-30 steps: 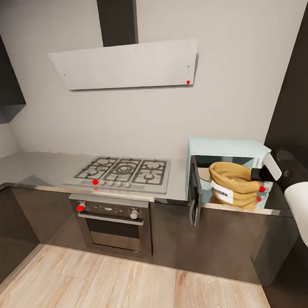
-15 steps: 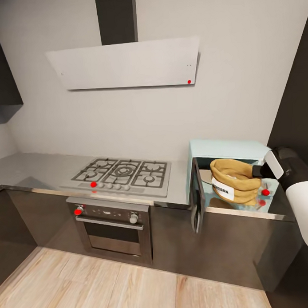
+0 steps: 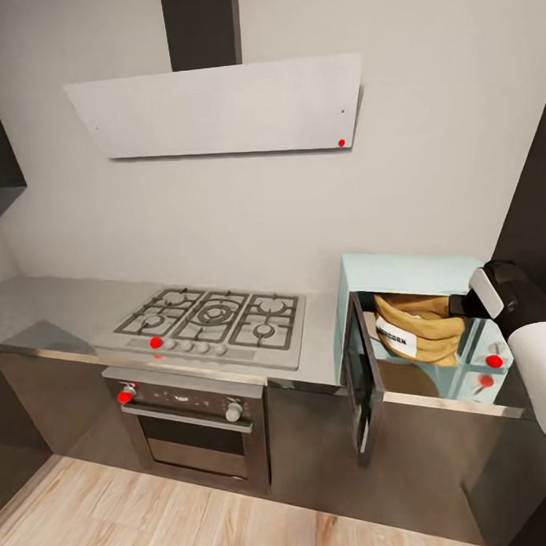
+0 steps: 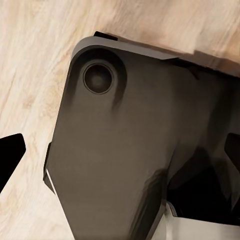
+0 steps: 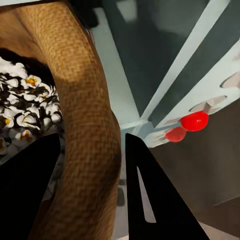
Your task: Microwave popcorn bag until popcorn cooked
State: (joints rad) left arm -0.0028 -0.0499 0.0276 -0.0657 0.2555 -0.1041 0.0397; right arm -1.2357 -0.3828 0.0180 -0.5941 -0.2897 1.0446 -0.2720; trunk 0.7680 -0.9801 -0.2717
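A steel hob (image 3: 212, 325) sits above a built-in oven (image 3: 192, 425) with silver knobs. A white hood (image 3: 220, 108) hangs overhead; light wood floor (image 3: 156, 521) lies below.

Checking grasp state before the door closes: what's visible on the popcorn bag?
The popcorn bag is a tan, burlap-like sack with a thick rolled rim and a white label with dark lettering. It is upright, slightly tilted, inside the open microwave. The right pincer straddles its rim, one finger inside, one outside. The right wrist view shows white popped kernels inside.
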